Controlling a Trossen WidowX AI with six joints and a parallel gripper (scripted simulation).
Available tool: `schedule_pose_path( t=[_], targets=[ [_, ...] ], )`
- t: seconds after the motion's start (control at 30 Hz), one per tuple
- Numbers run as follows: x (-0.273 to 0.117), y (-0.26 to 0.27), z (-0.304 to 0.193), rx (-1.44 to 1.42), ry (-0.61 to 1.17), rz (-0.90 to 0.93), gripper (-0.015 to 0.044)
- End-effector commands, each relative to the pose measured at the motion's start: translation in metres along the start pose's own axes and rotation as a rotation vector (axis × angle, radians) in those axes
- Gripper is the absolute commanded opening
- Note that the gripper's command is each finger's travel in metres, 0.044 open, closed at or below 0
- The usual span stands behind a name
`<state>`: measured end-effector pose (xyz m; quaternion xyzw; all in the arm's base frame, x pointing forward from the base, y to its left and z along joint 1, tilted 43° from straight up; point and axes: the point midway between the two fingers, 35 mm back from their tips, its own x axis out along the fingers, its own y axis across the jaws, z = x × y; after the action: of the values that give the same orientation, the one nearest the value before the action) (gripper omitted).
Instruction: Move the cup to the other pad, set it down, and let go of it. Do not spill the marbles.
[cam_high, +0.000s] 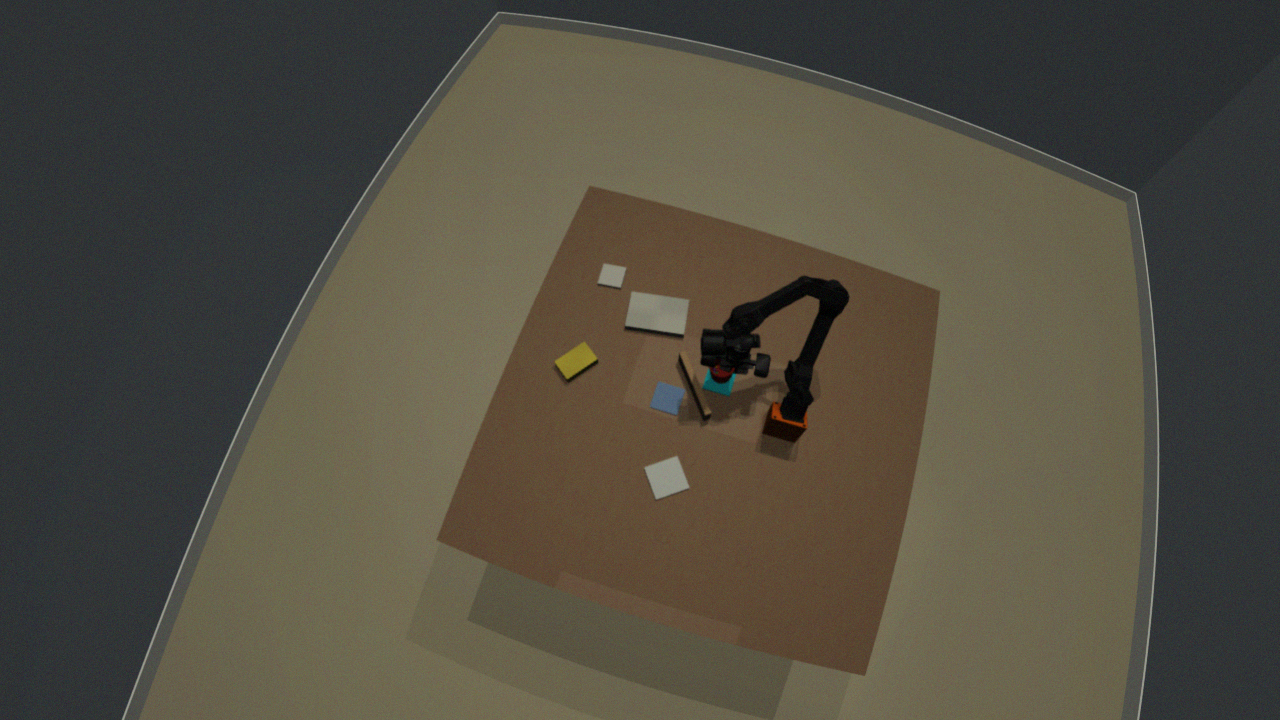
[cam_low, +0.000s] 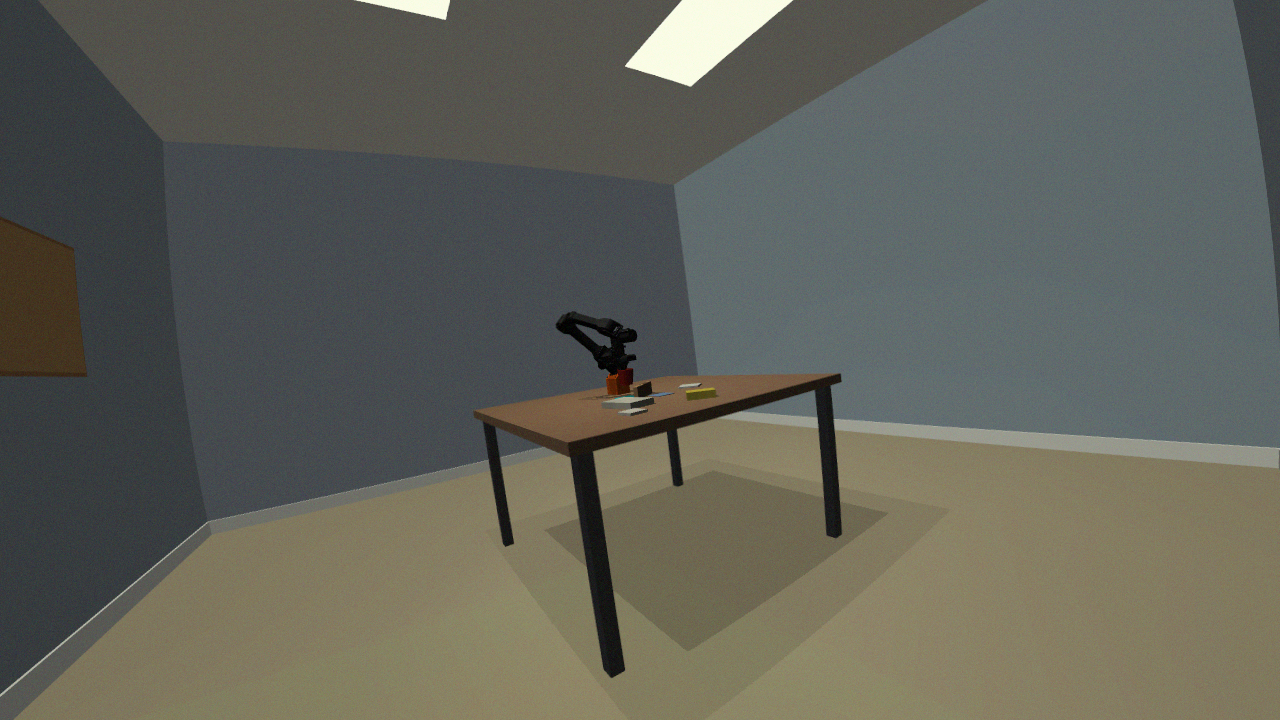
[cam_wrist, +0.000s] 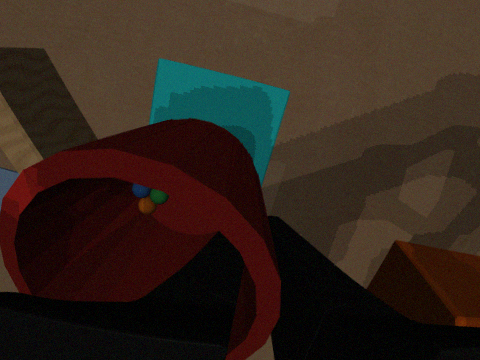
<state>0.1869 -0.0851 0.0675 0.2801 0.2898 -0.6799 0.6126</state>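
Observation:
A red cup stands about upright over the teal pad, low above it; whether its base touches is hidden. A blue marble, a green marble and an orange marble lie inside the cup. My gripper is shut on the cup's wall, one finger inside and one outside. The blue pad is bare, on the other side of the wooden bar.
The wooden bar stands between the pads. The orange arm base is nearby. A pale slab, a small white tile, a yellow block and a white square lie farther off.

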Motion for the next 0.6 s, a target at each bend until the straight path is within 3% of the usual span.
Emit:
schedule_pose_path(
  t=[0.0,0.57],
  targets=[
    [0.006,-0.002,0.0,-0.008,-0.007,-0.003,0.0],
    [0.025,-0.002,0.0,-0.008,-0.007,-0.003,0.0]
  ],
)
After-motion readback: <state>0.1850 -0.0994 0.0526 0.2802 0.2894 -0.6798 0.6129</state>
